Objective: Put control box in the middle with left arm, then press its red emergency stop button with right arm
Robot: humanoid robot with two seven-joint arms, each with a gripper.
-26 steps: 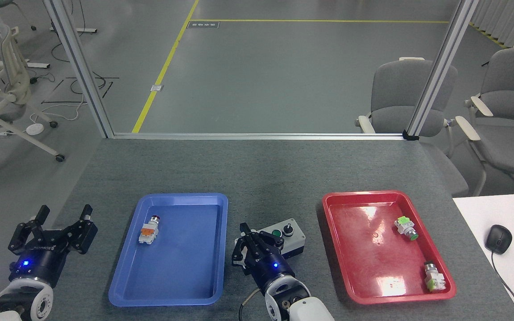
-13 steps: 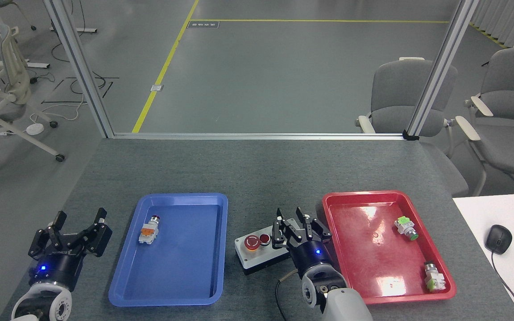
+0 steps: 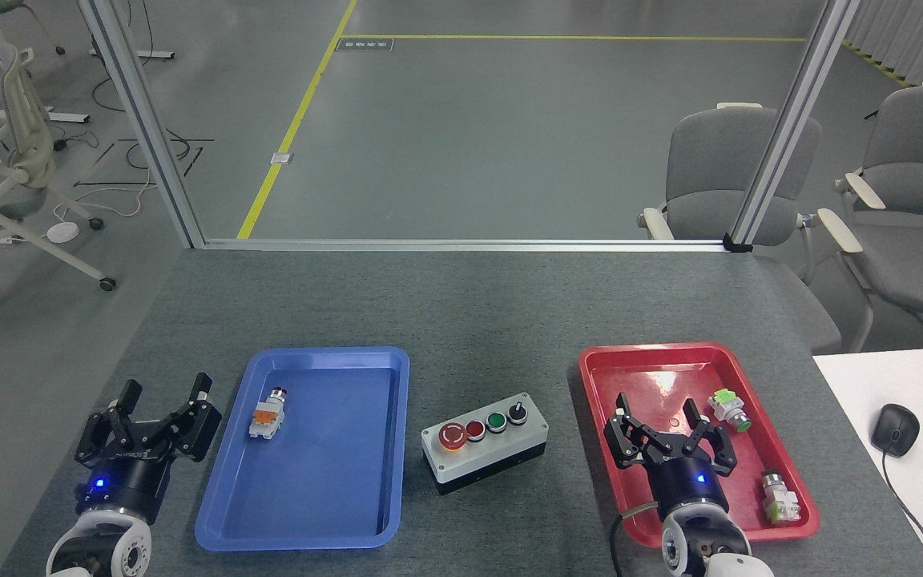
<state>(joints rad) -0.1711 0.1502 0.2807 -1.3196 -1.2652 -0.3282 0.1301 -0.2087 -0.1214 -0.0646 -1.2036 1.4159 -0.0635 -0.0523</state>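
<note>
The control box (image 3: 484,439) sits on the grey surface (image 3: 461,304) between the blue tray (image 3: 309,525) and the red tray (image 3: 638,357), touching neither, its long side running slightly uphill toward the right. Its top carries four controls in a row: the red emergency stop button (image 3: 452,435) with its yellow ring at the left end, then a smaller red button (image 3: 474,429), a green button (image 3: 497,421) and a black knob (image 3: 517,412) at the right end. Nothing touches the box.

The left hand (image 3: 159,413) hovers at the near left corner of the surface, just left of the blue tray, its white wrist low at the view's edge and a blue light showing on the black body. Its fingers (image 3: 199,401) point up and away from the robot, spread apart and grasping nothing.

The right hand (image 3: 667,423) is over the near part of the red tray, well to the right of the box, wrist below and fingers (image 3: 620,417) pointing away, splayed wide and empty; a blue light glows on its body.

In the blue tray lies a small white-and-orange switch (image 3: 268,415) near the left wall. The red tray holds a green-capped switch (image 3: 727,409) near its far right and another switch (image 3: 779,497) at its near right corner, neither touched by the right hand
</note>
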